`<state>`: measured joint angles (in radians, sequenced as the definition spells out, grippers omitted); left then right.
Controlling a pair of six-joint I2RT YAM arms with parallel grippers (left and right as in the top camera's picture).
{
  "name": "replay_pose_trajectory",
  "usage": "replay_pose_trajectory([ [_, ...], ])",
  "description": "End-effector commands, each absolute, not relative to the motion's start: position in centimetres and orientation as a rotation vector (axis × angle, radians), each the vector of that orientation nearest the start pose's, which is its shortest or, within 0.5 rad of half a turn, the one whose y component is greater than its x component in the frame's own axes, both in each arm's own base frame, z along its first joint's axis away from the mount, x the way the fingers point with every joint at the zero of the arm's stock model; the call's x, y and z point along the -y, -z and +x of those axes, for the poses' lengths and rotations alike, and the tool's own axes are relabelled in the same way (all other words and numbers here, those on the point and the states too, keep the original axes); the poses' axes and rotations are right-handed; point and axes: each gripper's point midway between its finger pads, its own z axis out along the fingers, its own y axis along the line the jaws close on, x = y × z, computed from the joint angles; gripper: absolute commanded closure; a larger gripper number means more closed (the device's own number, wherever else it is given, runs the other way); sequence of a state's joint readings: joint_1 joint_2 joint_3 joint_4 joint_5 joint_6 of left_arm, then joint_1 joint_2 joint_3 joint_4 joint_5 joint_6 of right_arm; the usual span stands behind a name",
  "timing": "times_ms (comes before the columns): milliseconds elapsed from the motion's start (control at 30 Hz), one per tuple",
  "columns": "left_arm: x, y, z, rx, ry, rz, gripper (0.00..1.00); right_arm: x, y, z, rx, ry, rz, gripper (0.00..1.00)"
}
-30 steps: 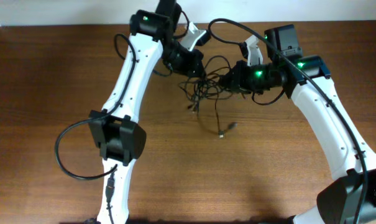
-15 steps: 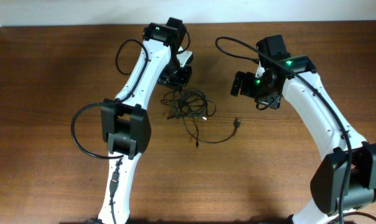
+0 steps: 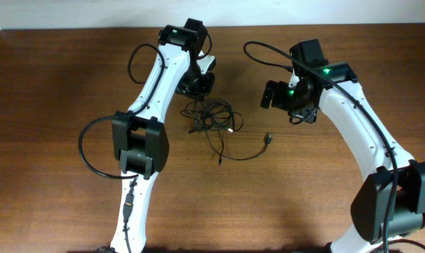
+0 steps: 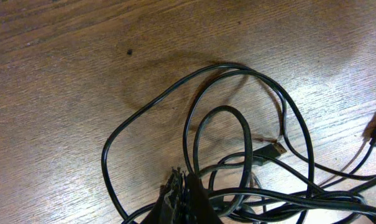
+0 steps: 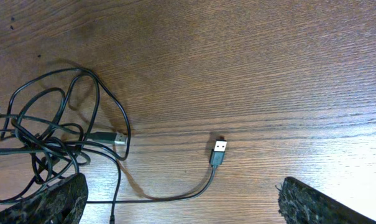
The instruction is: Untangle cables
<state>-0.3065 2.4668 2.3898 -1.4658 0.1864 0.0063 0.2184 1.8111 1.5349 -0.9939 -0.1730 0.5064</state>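
The cables lie in a tangled black bundle on the brown table, between the two arms. One strand trails right and ends in a USB plug; another end points toward the front. My left gripper sits at the bundle's far edge. In the left wrist view it is shut, and a strand of the cables runs in between the tips from both sides. My right gripper hovers right of the bundle, wide open and empty above the plug. The bundle lies to its left.
A second USB plug pokes out of the bundle's right side. Each white arm carries its own thicker black cable, looping beside the left arm and over the right arm. A pale wall borders the table's far edge.
A second ago both grippers held the tangle stretched between them. The right gripper has opened and let go, both arms have drawn back, and the bundle now lies on the table.
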Motion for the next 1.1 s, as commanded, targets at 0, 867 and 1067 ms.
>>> replay_pose_trajectory([
  [0,17.6,-8.0,44.9,-3.09,0.314,0.474,1.0,-11.4,-12.9,39.1,-2.864,-0.38,0.393,0.01],
  [867,16.1,-16.1,43.1,-3.036,0.318,0.392,1.0,-11.4,-12.9,39.1,-2.864,-0.38,0.393,0.01],
  [1067,14.7,-16.2,44.1,-3.028,0.32,0.304,1.0,-11.4,-12.9,39.1,-2.864,-0.38,0.394,0.01],
])
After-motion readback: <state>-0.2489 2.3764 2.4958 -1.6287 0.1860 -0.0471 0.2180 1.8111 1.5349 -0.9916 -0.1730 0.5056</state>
